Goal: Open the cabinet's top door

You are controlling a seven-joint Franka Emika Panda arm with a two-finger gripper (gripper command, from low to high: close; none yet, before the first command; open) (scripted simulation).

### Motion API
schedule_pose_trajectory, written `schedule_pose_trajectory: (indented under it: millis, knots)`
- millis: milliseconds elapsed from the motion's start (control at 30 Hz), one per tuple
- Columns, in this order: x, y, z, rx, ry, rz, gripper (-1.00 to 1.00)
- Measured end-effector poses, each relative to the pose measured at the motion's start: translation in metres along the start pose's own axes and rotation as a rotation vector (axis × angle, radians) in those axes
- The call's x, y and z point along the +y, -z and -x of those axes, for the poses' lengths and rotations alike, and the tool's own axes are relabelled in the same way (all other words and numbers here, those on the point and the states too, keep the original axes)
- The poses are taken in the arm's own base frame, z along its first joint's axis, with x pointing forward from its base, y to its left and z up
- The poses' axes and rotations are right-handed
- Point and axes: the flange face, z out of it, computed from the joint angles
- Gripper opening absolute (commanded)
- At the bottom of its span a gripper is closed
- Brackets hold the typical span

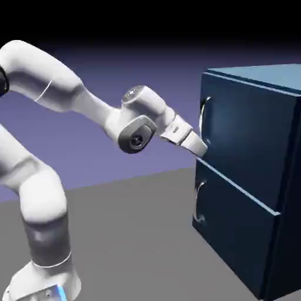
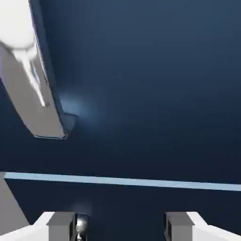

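Blue-violet backdrop and a plain grey floor (image 1: 129,235) surround the scene. At three o'clock in the exterior view stands the boxy dark navy cabinet (image 1: 287,176); its flat navy top door (image 1: 247,135), with a curved silver bar handle (image 1: 202,120), sits above the lower navy panel (image 1: 235,229). The white two-finger gripper (image 2: 120,227) points at the cabinet, fingers wide apart, nothing between them.

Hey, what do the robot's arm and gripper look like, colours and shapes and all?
The arm is glossy white with smooth, rounded segments, a grey-rimmed dark disc at one joint and a blue strip on its base. The gripper has white, angular fingers ending in small, blocky grey tips. No cables show.
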Motion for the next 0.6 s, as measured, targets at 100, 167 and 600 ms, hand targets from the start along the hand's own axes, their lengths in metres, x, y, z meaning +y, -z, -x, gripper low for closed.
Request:
schedule_pose_trajectory:
  millis: [100,167,600]
  knots:
    - [0.0,0.009,-0.008,0.012,-0.164,-0.015,0.0]
    - [0.0,0.015,-0.012,0.018,-0.273,-0.028,0.0]
    - [0.001,0.049,-0.022,0.017,-0.956,-0.147,0.0]
